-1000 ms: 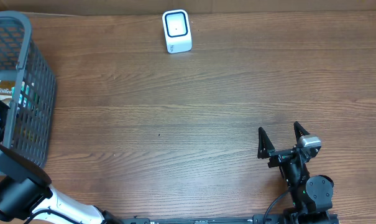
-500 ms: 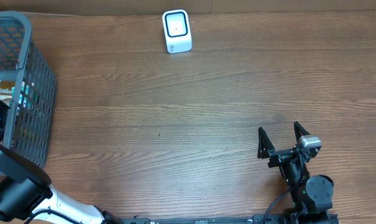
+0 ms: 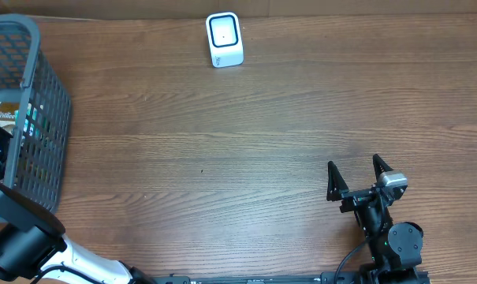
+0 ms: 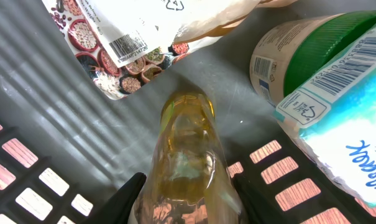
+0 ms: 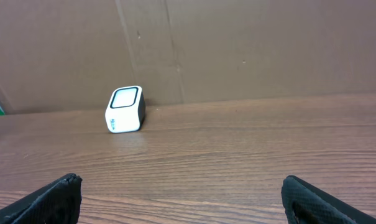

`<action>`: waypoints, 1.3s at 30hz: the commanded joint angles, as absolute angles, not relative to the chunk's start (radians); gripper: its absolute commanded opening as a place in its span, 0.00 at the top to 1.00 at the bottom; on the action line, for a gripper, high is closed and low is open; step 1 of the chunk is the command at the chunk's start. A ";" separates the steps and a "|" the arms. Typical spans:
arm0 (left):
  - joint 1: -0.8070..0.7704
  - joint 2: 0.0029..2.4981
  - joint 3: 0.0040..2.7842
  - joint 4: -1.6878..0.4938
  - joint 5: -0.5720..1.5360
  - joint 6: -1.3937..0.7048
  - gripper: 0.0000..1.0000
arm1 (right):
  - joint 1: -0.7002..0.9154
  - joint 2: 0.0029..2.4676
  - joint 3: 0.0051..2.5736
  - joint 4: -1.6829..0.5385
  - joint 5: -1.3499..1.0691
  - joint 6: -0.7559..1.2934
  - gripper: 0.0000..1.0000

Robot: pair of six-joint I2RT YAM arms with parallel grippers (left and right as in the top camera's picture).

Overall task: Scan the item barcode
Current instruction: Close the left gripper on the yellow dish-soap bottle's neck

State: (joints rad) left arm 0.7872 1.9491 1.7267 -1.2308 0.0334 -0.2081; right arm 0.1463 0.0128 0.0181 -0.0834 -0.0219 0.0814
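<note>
The left claw [image 4: 184, 186] is found clamped round a yellowish see-through bottle [image 4: 188, 130], one finger pressed on each side, down in the grey basket [image 4: 26, 180] at the left end of the tabletop [image 3: 222, 158]. Compared with a second back, nothing in the overhead view has been shifted: same left arm [image 3: 21, 237] parked at the basket, same scanner [image 3: 224, 39] at the far edge, and the right claw [image 3: 353, 167] left spread wide open near the front right. Packed around the bottle are a bean packet [image 4: 107, 50] with a barcode, a green-lidded tub [image 4: 299, 56] and a blue and white bag [image 4: 349, 130]. The bottle's lower end is cut off by the frame, a barcode on it can't be made out, and from above the left claw is hard to pick out inside the basket.
</note>
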 commanded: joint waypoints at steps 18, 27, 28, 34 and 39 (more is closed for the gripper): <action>0.790 1.869 1.717 -1.217 -0.096 -0.341 0.72 | 0.148 0.003 0.008 -0.082 -0.027 0.082 0.00; 0.785 1.895 1.661 -1.168 -0.091 -0.341 0.67 | 0.148 0.003 0.008 -0.082 -0.027 0.082 0.00; 0.785 1.895 1.652 -1.159 -0.083 -0.341 0.64 | 0.148 0.003 0.008 -0.082 -0.027 0.082 0.00; 0.785 1.895 1.642 -1.150 -0.077 -0.341 0.50 | 0.148 0.003 0.008 -0.082 -0.027 0.082 0.00; 0.785 1.895 1.642 -1.151 -0.077 -0.341 0.37 | 0.148 0.003 0.008 -0.082 -0.027 0.082 0.00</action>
State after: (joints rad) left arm 0.7872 1.8915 1.6440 -1.1542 -0.0792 -0.3344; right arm 0.1467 0.0128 0.0181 -0.0837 -0.0227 0.0814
